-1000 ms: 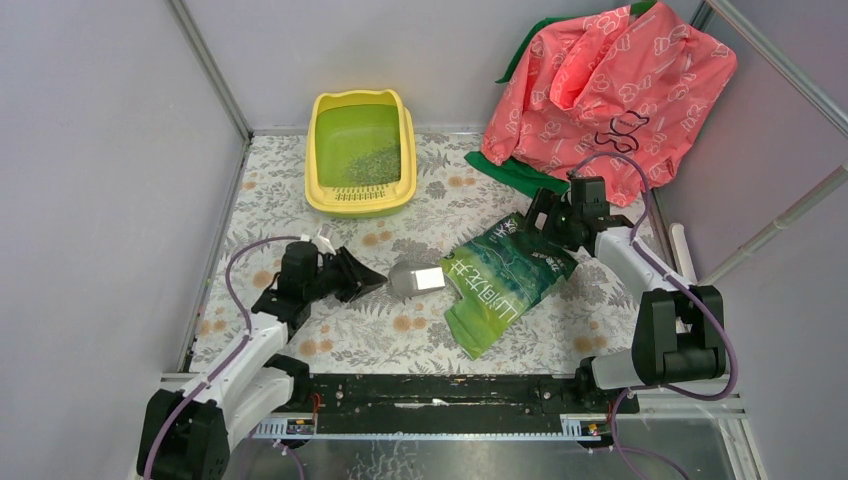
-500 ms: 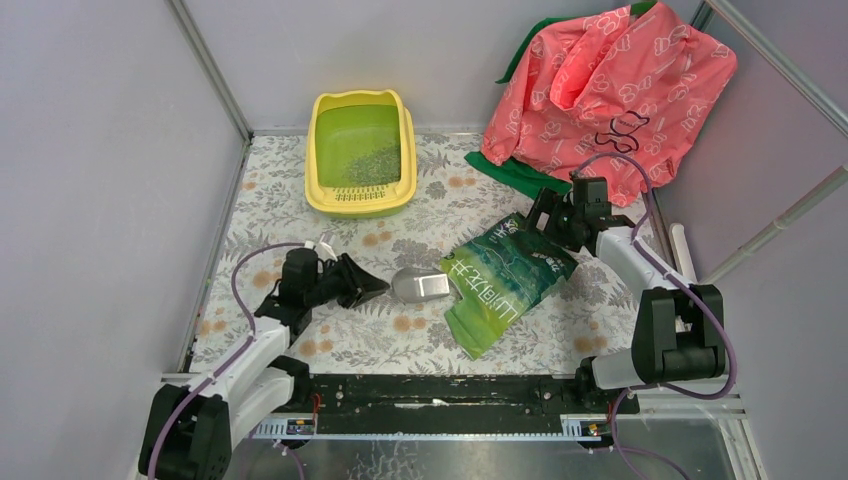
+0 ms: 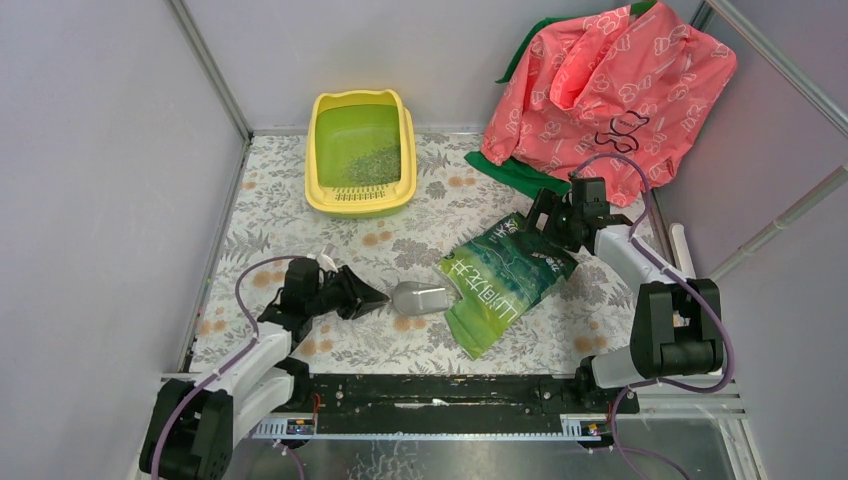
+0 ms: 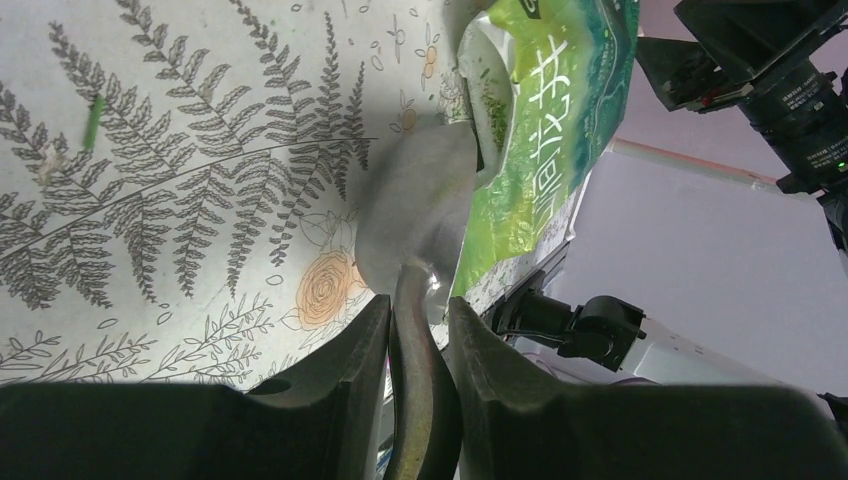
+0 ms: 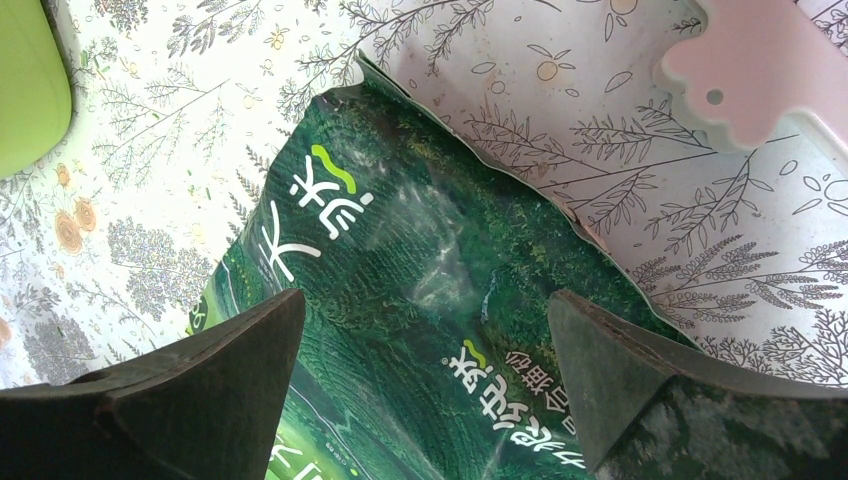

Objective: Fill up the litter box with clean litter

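Note:
The yellow litter box (image 3: 313,172) stands at the back left of the mat, green inside, with a patch of clean litter (image 3: 376,164) in its near right part. My left gripper (image 3: 372,297) is shut on the handle of a metal scoop (image 3: 421,298), and the bowl lies at the mouth of the glossy green bag (image 3: 503,274). In the left wrist view the scoop (image 4: 416,215) rests on its side against the bag (image 4: 548,120), with granules (image 4: 493,112) showing inside the mouth. My right gripper (image 3: 541,222) stands open above the bag's far end, its jaws (image 5: 425,330) straddling the bag (image 5: 420,240).
A pink printed bag (image 3: 610,80) on a green cloth (image 3: 515,176) fills the back right corner. A pale pink plastic piece (image 5: 770,70) lies just beyond the green bag. One stray green pellet (image 4: 93,122) lies on the fern-print mat. Grey walls close in both sides.
My left gripper has carried the scoop toward the near edge. The bowl has tilted a little and now lies lower at the bag's mouth. The right arm has not moved.

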`<state>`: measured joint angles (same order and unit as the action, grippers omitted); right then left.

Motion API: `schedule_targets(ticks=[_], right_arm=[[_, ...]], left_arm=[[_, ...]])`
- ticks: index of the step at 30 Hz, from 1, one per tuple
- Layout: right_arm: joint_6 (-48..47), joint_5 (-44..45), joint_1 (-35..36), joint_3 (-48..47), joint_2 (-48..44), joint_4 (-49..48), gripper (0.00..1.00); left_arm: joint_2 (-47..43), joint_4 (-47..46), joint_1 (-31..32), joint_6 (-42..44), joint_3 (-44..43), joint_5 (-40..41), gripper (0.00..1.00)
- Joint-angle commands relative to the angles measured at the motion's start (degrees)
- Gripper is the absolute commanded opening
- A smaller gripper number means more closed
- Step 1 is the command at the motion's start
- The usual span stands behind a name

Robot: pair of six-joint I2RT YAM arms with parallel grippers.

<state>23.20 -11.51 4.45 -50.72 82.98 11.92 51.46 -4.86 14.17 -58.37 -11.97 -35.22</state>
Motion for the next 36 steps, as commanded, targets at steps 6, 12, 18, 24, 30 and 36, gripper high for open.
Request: schedule_targets(ticks=[6,12,18,24,30,36], right_arm=[[0.42,0.08,-0.58,-0.19,0.58,-2.36,1.0],[0.5,-0.01,-0.58,-0.17,0.96,-2.43,1.0],[0.33,0.05,-0.67,-0.08,1.08,-2.4,1.0],[0.51,-0.22,-0.67,-0.08,1.86,-2.9,1.0],[0.88,-0.56,-0.67,-0.25,2.57,-3.22,1.0],[1.21,-1.07,-0.71,-0.52,3.94,-3.84,1.0]], left_arm=[[2.37,-12.99,-0.29,-4.11,2.78,-2.49,0.0],[8.16,-23.22,-0.29,-7.81,4.12,-3.42,0.0],[10.57,-28.16,-0.35,-10.1,4.67,-4.54,0.0],[8.68,-25.38,-0.29,-9.4,4.03,-2.25,0.0],[10.7,-21.89,0.04,-6.12,0.84,1.43,0.0],[15.23,-31.01,3.63,-10.01,1.52,4.29,0.0]])
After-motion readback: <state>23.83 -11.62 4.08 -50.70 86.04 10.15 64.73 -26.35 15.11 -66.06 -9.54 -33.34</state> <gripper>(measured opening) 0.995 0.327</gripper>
